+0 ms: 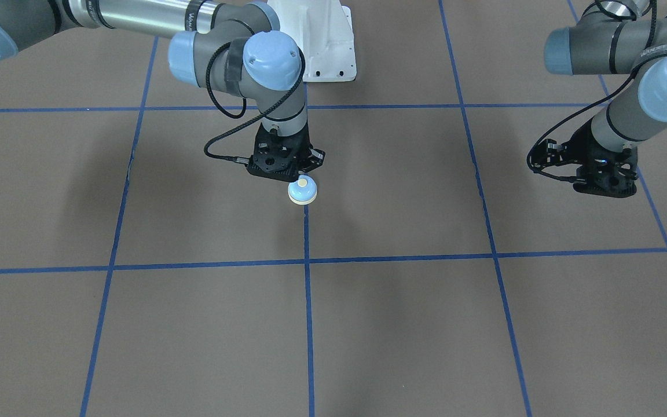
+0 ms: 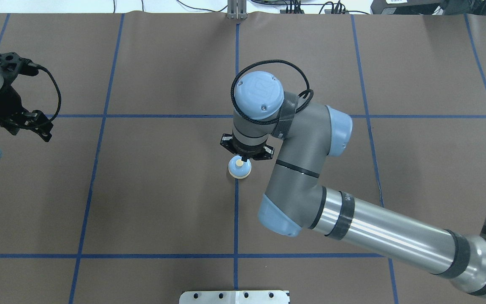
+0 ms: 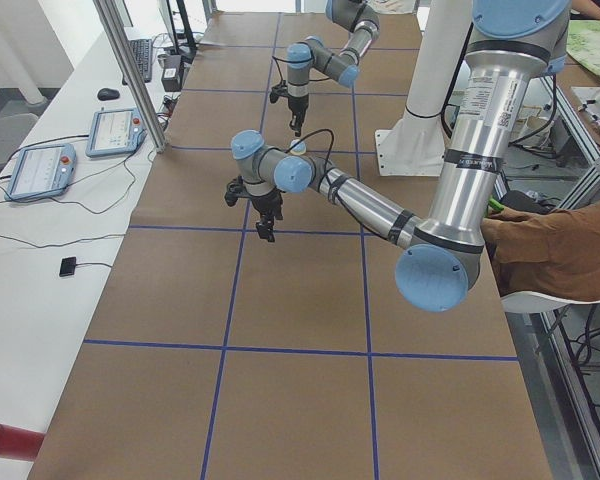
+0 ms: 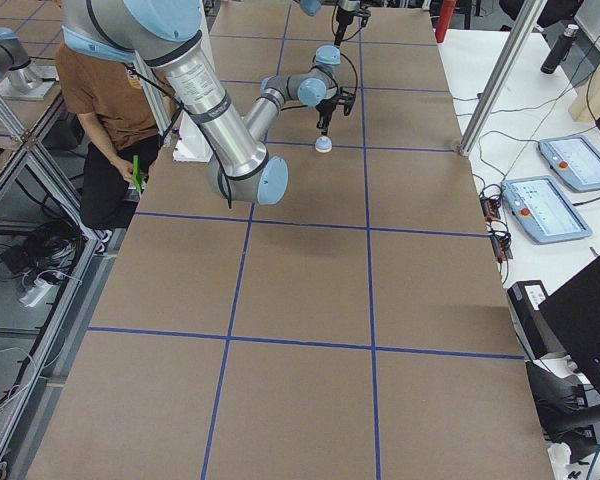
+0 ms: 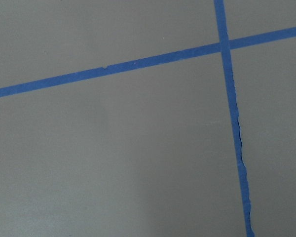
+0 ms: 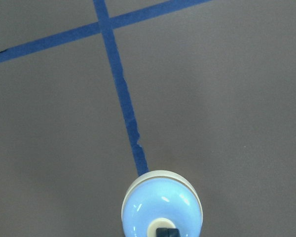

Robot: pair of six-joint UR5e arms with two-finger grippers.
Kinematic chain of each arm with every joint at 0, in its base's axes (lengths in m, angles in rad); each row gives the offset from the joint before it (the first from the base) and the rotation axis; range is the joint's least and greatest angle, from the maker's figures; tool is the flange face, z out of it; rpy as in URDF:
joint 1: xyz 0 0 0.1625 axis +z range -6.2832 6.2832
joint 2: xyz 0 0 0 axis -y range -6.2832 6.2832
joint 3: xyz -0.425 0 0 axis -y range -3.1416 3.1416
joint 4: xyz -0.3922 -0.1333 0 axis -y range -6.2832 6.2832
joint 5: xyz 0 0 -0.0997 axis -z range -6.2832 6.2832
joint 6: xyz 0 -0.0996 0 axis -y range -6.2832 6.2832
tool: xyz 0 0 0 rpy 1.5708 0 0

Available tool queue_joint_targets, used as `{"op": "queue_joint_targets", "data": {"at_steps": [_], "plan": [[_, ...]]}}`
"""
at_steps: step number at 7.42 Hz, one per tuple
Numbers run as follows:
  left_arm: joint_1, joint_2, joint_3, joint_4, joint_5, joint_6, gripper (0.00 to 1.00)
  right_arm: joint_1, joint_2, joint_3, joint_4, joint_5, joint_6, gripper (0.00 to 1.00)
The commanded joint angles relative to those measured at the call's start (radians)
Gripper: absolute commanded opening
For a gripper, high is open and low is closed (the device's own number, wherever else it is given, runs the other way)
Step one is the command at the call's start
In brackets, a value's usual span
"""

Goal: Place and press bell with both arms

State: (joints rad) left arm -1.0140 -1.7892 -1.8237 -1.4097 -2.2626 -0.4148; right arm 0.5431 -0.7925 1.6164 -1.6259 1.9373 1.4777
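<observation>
The bell (image 1: 302, 191), with a light blue dome and a cream button and base, stands on the centre blue tape line; it also shows in the overhead view (image 2: 239, 169) and the right wrist view (image 6: 160, 205). My right gripper (image 2: 240, 160) points straight down over it, shut, its black tip (image 6: 167, 232) just above the cream button. My left gripper (image 2: 44, 134) hangs far off to the left above bare table, apart from the bell, and is open and empty. The left wrist view shows only table and tape.
The brown table (image 2: 163, 190) carries a grid of blue tape lines (image 2: 99, 115). The white pedestal base (image 1: 325, 40) stands at the robot's side. A person sits beside the table (image 4: 110, 110). Tablets lie on the side bench (image 3: 115, 130).
</observation>
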Motion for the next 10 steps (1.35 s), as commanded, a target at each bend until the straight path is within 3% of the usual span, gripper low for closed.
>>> {"op": "queue_joint_targets", "data": {"at_steps": [1, 2, 5, 7, 9, 10], "plan": [[-0.003, 0.001, -0.002, 0.0, -0.002, 0.002, 0.9, 0.113, -0.196, 0.265, -0.088, 0.073, -0.156, 0.0], [-0.021, 0.002, -0.006, 0.0, -0.003, 0.002, 0.99, 0.182, -0.283, 0.304, -0.086, 0.131, -0.269, 0.0], [-0.092, 0.045, -0.051, -0.003, -0.015, 0.061, 0.99, 0.456, -0.531, 0.342, -0.078, 0.296, -0.74, 0.0], [-0.187, 0.115, -0.059, -0.011, -0.017, 0.214, 0.99, 0.64, -0.654, 0.309, -0.08, 0.316, -1.1, 0.0], [-0.321, 0.183, -0.043, -0.011, -0.018, 0.394, 1.0, 0.801, -0.726, 0.228, -0.08, 0.414, -1.374, 0.0], [-0.392, 0.21, -0.013, -0.012, -0.02, 0.486, 1.0, 0.864, -0.757, 0.221, -0.083, 0.416, -1.477, 0.0]]}}
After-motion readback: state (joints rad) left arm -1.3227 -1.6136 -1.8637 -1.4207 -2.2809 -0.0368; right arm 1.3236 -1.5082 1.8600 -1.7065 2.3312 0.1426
